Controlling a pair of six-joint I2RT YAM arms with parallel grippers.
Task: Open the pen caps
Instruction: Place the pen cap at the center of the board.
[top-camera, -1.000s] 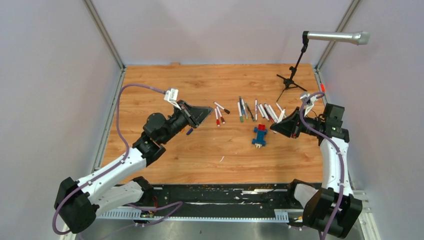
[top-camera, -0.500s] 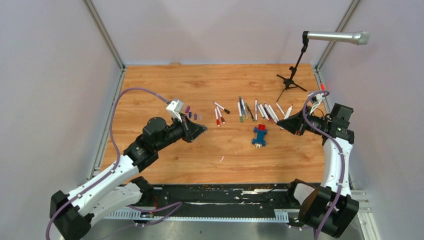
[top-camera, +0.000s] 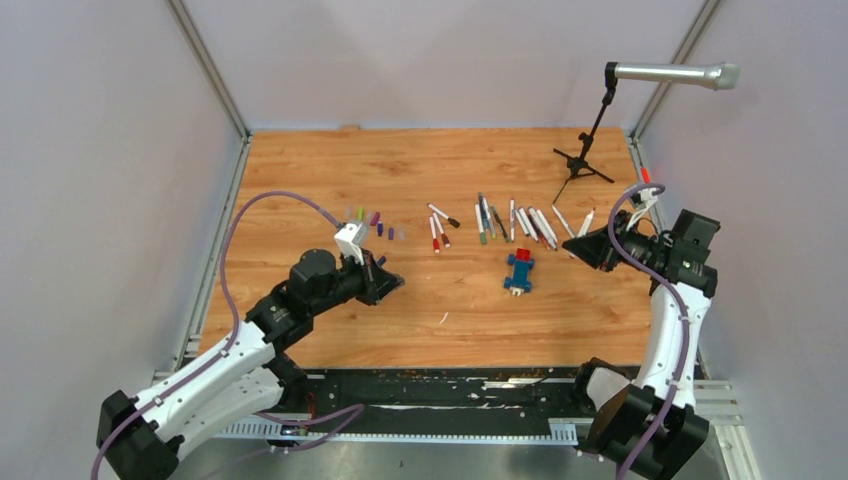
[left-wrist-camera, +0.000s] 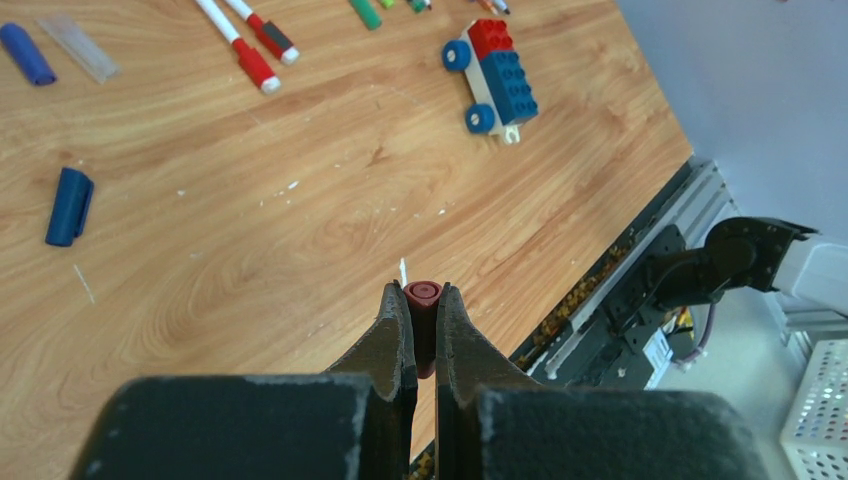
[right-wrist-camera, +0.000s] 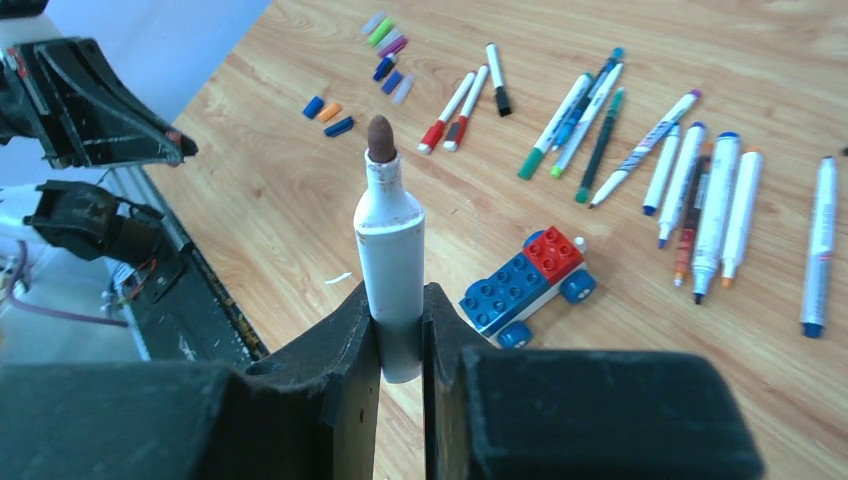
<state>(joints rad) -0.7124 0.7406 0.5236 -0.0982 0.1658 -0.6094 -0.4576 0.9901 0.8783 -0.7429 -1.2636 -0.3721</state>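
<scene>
Looking down my left wrist camera, I see the left gripper (top-camera: 398, 282) pinched tight on a dark red cap (left-wrist-camera: 422, 297). The cap's round end faces out between the jaws, above the bare wood of the table (top-camera: 300, 160). My right gripper (top-camera: 572, 241) is clamped narrow around a white pen barrel (right-wrist-camera: 388, 240), which stands upright in its wrist view with the brown tip (right-wrist-camera: 379, 137) uncovered. More loose caps (right-wrist-camera: 380, 33) lie in a cluster left of the pens, and a blue cap (left-wrist-camera: 69, 205) lies apart on the wood nearer my left arm. The row of pens (top-camera: 515, 220) lies at mid-table, with the blue-and-red toy car (top-camera: 518, 271) just in front of it.
</scene>
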